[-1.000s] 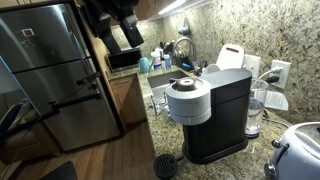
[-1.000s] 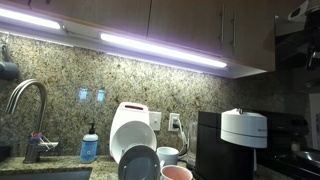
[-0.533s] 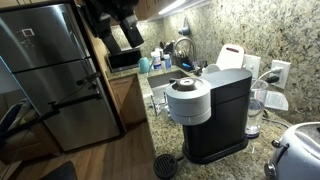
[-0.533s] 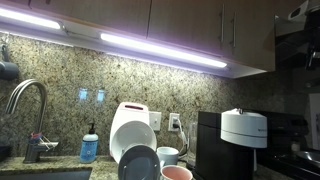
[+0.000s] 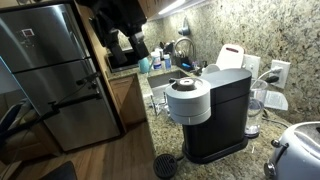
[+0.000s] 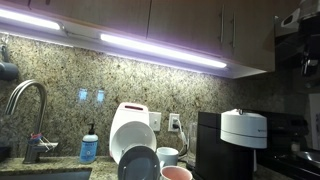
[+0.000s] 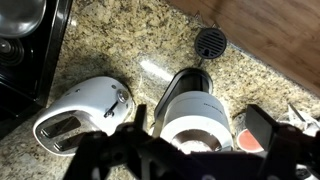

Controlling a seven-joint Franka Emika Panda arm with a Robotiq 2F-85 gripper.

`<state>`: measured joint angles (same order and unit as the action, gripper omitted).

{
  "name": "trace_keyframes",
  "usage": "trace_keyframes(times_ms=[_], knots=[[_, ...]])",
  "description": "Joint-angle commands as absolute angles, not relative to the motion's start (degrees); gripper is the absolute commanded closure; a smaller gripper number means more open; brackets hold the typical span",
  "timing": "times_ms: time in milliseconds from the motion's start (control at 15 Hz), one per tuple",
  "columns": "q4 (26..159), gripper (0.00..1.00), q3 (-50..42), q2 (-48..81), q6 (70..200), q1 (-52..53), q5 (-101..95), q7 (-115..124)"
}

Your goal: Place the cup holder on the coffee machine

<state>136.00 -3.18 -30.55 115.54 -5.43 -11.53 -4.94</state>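
Observation:
The cup holder (image 5: pixel 165 165), a small round black disc with a grille top, lies flat on the granite counter by its front edge, just in front of the coffee machine (image 5: pixel 205 112). In the wrist view the cup holder (image 7: pixel 211 42) sits beyond the coffee machine's round silver head (image 7: pixel 195 118). My gripper (image 7: pixel 200 121) hangs open high above that head, its dark fingers either side of it, holding nothing. In an exterior view the gripper (image 5: pixel 128 40) is up near the cabinets, well left of the machine. The coffee machine (image 6: pixel 243 135) also shows there; the cup holder is in view.
A white-and-chrome appliance (image 7: pixel 85 115) lies beside the machine. A pink cup (image 7: pixel 249 142) stands on its other side. Plates in a dish rack (image 6: pixel 135 145), a blue soap bottle (image 6: pixel 89 148) and a faucet (image 5: pixel 183 50) line the counter. Wooden floor (image 7: pixel 270 40) lies past the counter edge; a steel fridge (image 5: pixel 50 70) stands opposite.
The arm has shifted to the right and slightly down in the exterior view, closer to the coffee machine. The jaws stay open; the cup holder has not moved.

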Motion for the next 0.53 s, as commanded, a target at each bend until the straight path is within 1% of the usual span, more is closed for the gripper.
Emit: trace_keyframes(times_ms=[0, 467], knots=[[132.0, 0.00, -1.4, -24.2, 114.6, -4.9, -12.5, -2.3], [125.9, 0.00, -1.1, -15.8, 114.3, -5.7, -13.5, 0.5]])
